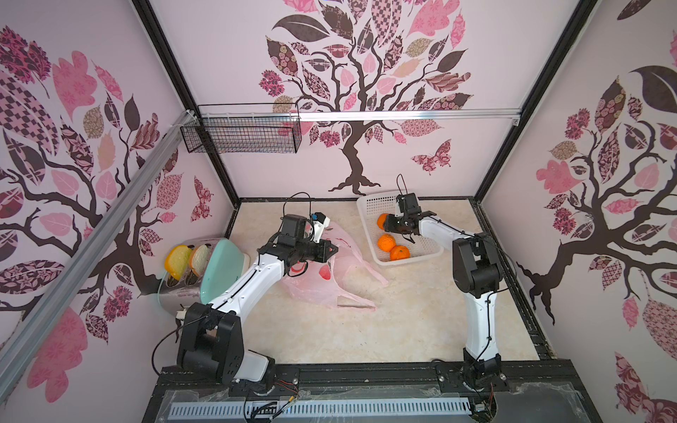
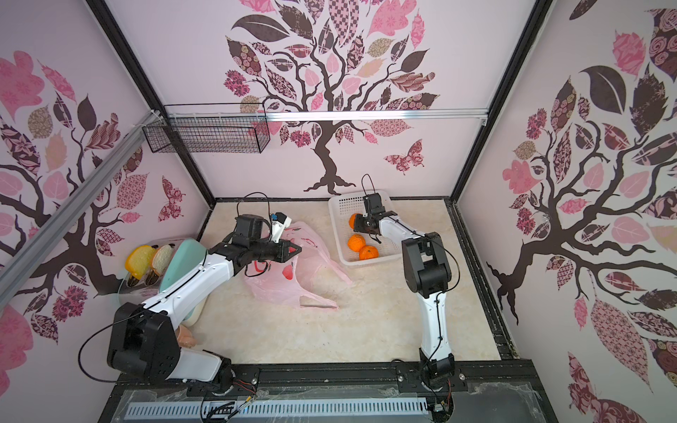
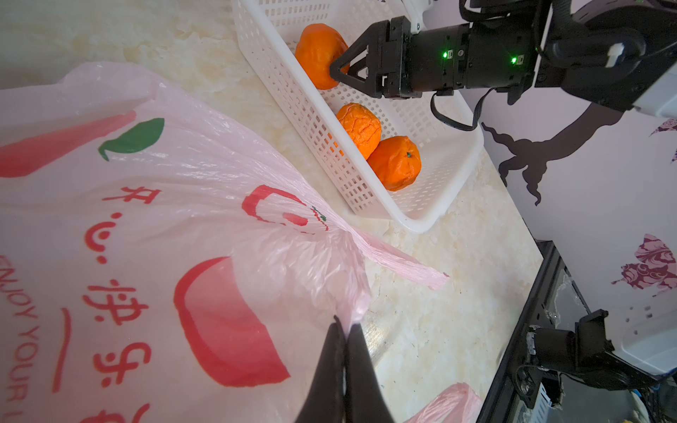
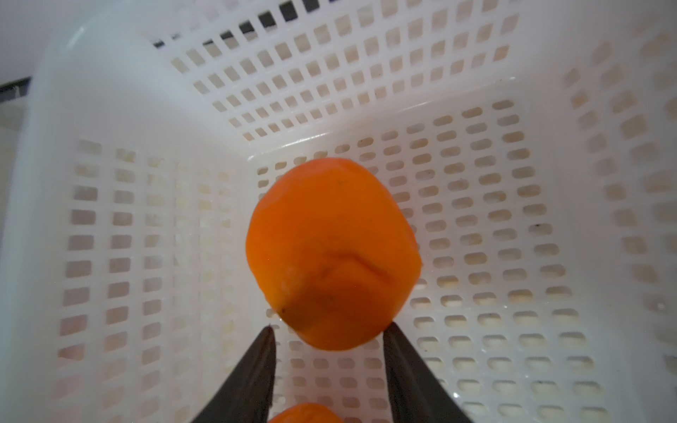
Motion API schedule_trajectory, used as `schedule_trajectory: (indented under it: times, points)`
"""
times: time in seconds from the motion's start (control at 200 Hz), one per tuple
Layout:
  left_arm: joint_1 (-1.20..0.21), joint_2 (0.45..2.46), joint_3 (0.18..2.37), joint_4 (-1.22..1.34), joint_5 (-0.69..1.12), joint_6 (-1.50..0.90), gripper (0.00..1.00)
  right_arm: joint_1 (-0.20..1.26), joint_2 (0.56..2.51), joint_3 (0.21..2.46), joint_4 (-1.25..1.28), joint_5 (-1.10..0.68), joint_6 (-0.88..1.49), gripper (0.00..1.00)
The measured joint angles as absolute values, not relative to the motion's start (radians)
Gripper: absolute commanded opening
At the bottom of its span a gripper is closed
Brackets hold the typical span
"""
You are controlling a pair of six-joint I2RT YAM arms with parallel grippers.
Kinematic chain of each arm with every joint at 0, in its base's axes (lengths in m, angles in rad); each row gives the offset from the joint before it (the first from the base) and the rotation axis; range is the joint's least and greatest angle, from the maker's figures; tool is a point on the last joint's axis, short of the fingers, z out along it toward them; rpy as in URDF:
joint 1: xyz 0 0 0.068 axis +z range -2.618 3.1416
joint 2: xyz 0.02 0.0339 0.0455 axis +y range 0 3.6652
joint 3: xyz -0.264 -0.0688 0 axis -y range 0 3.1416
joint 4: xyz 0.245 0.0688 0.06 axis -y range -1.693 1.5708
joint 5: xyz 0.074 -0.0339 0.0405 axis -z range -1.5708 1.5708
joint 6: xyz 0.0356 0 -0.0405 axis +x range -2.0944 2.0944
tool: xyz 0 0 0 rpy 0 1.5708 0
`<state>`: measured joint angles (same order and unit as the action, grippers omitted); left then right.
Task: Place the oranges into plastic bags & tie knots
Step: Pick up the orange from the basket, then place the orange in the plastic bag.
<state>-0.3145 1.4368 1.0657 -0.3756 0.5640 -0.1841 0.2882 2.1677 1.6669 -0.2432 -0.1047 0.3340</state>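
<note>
Beige marble-look tabletop [image 1: 403, 311], pink tree-print walls. Thin translucent pink plastic bag [image 1: 348, 278] with red print spread on tabletop just beside white perforated plastic basket [image 1: 372, 219], on left-arm side of it. Bag edge pinched tight in left gripper [image 3: 344, 326]. Three small bright-orange mandarins inside basket: far mandarin [image 4: 331, 252] alone, middle mandarin [image 1: 387, 242] touching near mandarin [image 1: 399, 252]. Down in basket, right gripper [image 4: 329, 329]: jaws partway apart, tips flanking far mandarin's near end, just at its skin.

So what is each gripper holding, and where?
Left gripper pinches the pink bag at its edge. Right gripper straddles one orange in the basket; grip cannot be told.
</note>
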Motion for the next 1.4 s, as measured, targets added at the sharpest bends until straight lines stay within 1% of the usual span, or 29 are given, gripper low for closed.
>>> schedule_trajectory:
  times: [0.025, 0.185, 0.24, 0.335, 0.48, 0.725, 0.77, 0.87, 0.95, 1.035, 1.18, 1.285, 1.4]
  points:
    - [-0.315, 1.437, 1.066, -0.376, 0.564, -0.184, 0.0, 0.287, 2.165, 1.668, -0.244, -0.104, 0.331, 0.76]
    - [-0.315, 1.437, 1.066, -0.376, 0.566, -0.184, 0.0, 0.279, 2.18, 1.71, -0.259, -0.097, 0.303, 0.88]
    - [-0.315, 1.437, 1.066, -0.376, 0.566, -0.184, 0.0, 0.276, 2.198, 1.734, -0.267, -0.092, 0.297, 0.9]
    - [-0.315, 1.437, 1.066, -0.376, 0.565, -0.184, 0.0, 0.273, 2.236, 1.778, -0.273, -0.09, 0.284, 0.9]
    - [-0.315, 1.436, 1.066, -0.377, 0.562, -0.184, 0.0, 0.273, 2.288, 1.833, -0.304, -0.117, 0.274, 0.85]
    - [-0.315, 1.436, 1.066, -0.377, 0.562, -0.184, 0.0, 0.273, 2.294, 1.828, -0.318, -0.145, 0.28, 0.57]
    - [-0.315, 1.436, 1.066, -0.377, 0.562, -0.184, 0.0, 0.273, 2.294, 1.827, -0.318, -0.144, 0.284, 0.54]
    - [-0.315, 1.436, 1.066, -0.377, 0.561, -0.183, 0.0, 0.273, 2.275, 1.803, -0.311, -0.14, 0.284, 0.52]
    - [-0.315, 1.436, 1.066, -0.379, 0.558, -0.183, 0.0, 0.273, 2.217, 1.731, -0.305, -0.15, 0.289, 0.5]
    - [-0.315, 1.436, 1.066, -0.379, 0.551, -0.182, 0.0, 0.274, 2.097, 1.604, -0.272, -0.193, 0.316, 0.49]
    - [-0.314, 1.436, 1.066, -0.38, 0.55, -0.18, 0.0, 0.29, 1.82, 1.327, -0.137, -0.29, 0.405, 0.49]
    - [-0.313, 1.437, 1.072, -0.38, 0.552, -0.18, 0.0, 0.359, 1.662, 1.178, -0.033, -0.35, 0.474, 0.5]
    - [-0.313, 1.437, 1.084, -0.377, 0.554, -0.181, 0.0, 0.477, 1.612, 1.104, 0.051, -0.398, 0.528, 0.48]
